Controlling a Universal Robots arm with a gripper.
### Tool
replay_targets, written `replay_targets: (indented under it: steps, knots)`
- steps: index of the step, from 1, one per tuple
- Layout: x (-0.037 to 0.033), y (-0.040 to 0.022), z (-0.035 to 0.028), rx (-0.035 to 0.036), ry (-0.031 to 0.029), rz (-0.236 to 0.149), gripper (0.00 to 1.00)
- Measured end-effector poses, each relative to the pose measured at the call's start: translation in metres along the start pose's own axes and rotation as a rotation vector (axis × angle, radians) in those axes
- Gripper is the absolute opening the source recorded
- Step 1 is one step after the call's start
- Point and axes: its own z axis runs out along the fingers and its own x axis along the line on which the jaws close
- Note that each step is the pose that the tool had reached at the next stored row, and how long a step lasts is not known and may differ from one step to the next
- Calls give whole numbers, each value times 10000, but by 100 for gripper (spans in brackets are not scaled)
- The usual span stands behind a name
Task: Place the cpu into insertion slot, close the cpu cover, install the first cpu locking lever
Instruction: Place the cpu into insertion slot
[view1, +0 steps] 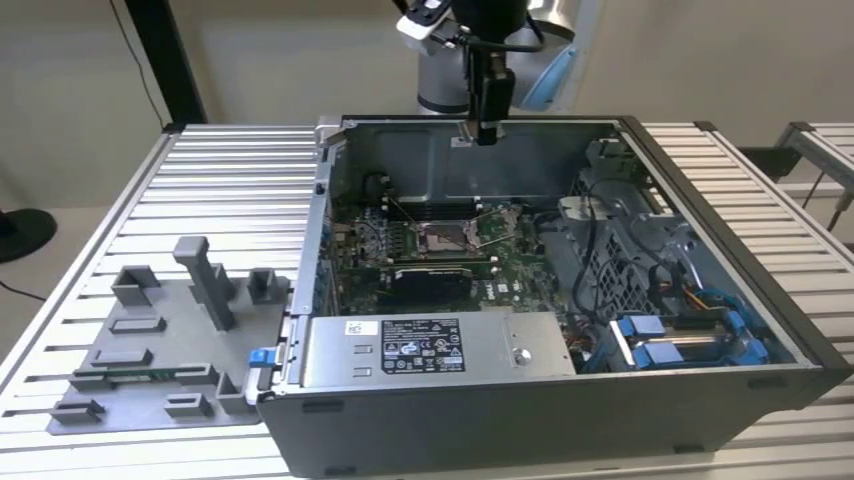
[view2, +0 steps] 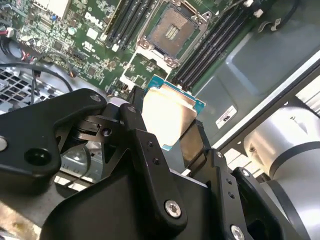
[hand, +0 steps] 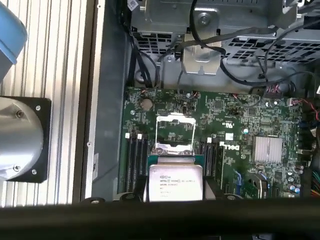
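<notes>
In the exterior view the hand (view1: 483, 135) hangs above the back wall of the open computer case (view1: 747, 300), at twelve o'clock from the insertion slot (view1: 441, 237) and well apart from it. The hand is clenched on the cpu (view2: 167, 115). In the second wrist view the black fingers (view2: 192, 142) press the chip's two opposite edges, its shiny metal top faces the camera and a strip of its blue-green edge shows along the top.

The insertion slot is bare, with its dark pin field open inside the thin metal rim on the green board (view2: 90, 35). The cpu cover (view2: 149, 51) is swung open and sits just beside the slot, on the side nearer the hand. Long black memory slots (view2: 210, 50) run along both sides of the slot.

In the exterior view the case lies on a ribbed metal worktop (view1: 200, 190). A grey power box (view1: 407, 350) sits at six o'clock from the slot, and blue clips (view1: 661, 345) at four o'clock. A grey tray (view1: 147, 340) of holders lies on the worktop at nine o'clock from the case
</notes>
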Motion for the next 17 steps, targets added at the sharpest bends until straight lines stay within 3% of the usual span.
replay_targets:
  steps: [17]
  knots:
    - [0,0,1,-34,-134,1525,0]
